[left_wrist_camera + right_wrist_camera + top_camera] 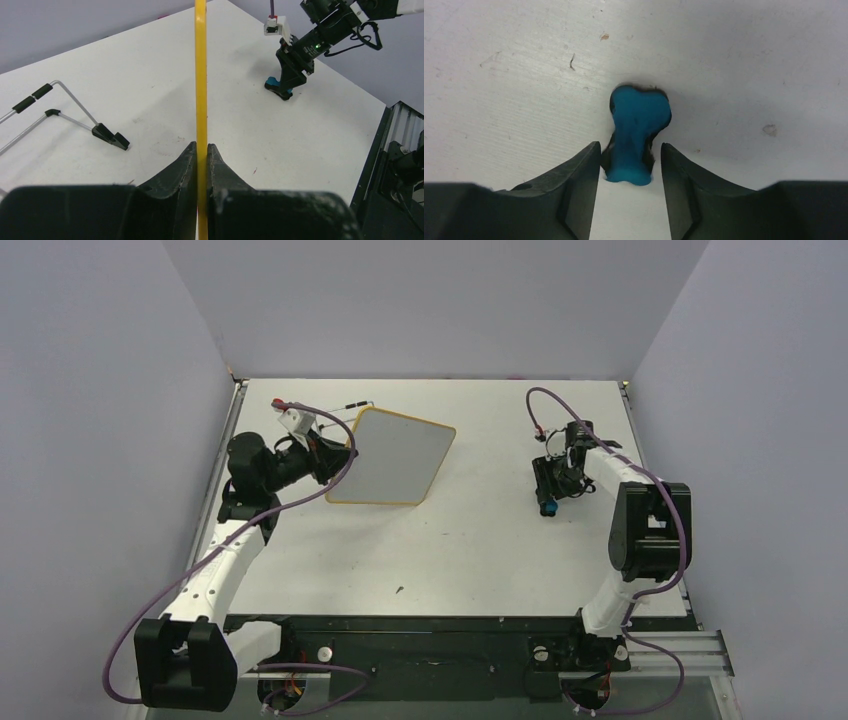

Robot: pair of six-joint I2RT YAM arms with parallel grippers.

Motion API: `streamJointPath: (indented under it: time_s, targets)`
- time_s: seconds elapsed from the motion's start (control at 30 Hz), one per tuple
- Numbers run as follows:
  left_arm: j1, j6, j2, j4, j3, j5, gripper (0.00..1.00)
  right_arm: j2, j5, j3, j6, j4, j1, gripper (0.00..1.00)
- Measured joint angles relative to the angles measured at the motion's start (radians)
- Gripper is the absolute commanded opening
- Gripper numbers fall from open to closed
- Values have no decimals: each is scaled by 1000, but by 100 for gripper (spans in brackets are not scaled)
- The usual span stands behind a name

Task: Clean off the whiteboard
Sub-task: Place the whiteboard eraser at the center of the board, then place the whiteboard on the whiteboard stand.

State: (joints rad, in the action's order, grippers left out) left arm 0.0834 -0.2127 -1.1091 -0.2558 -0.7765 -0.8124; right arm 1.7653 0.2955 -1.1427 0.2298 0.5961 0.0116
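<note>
White table (480, 540); left gripper (201, 148) clenched on whiteboard (395, 455) rim; right gripper (630, 161) slightly parted astride blue eraser (638, 125); whiteboard tilted up, face blank

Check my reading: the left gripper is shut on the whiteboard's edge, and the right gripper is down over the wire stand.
One thing is wrong. The right gripper is down over the blue eraser, as the right wrist view shows, not the wire stand, which lies on the left arm's side. The left gripper is indeed shut on the whiteboard edge.
</note>
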Motion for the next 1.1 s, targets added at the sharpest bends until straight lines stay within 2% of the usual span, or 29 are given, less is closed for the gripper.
streamJointPath:
  time_s: [0.03, 0.1, 0.37, 0.47, 0.53, 0.67, 0.73, 0.8, 0.9, 1.03, 1.1]
  targets:
    - [0, 5, 0, 0, 0, 0, 0, 0, -1, -4, 2, 7, 0, 55]
    - [-2, 15, 2, -4, 0, 4, 0, 0, -3, -14, 13, 22, -1, 59]
    - [-6, 37, 0, -6, 0, -4, 0, -77, 36, -21, 20, 42, 1, 63]
    - [-7, 60, -2, -6, 0, -8, 0, -126, 86, -22, 24, 46, 1, 78]
    - [-8, 87, -7, -9, -1, -16, 0, -148, 152, -28, 52, 66, 0, 81]
    - [-9, 142, -32, -15, -13, -48, 0, -183, 329, -33, 224, 136, -18, 82]
    - [-9, 171, -41, -21, -15, -65, 0, -220, 430, -33, 378, 179, -48, 87]
    - [-9, 199, -40, -21, -15, -83, 0, -266, 515, -42, 536, 217, -76, 86]
    - [-9, 250, -28, -21, -6, -102, 0, -269, 578, -211, 697, 304, -148, 84]
    - [-9, 303, -15, -14, 2, -116, 0, -105, 626, -665, 808, 408, -252, 81]
    - [-9, 322, -15, -13, 2, -118, 0, -24, 634, -821, 827, 436, -307, 81]
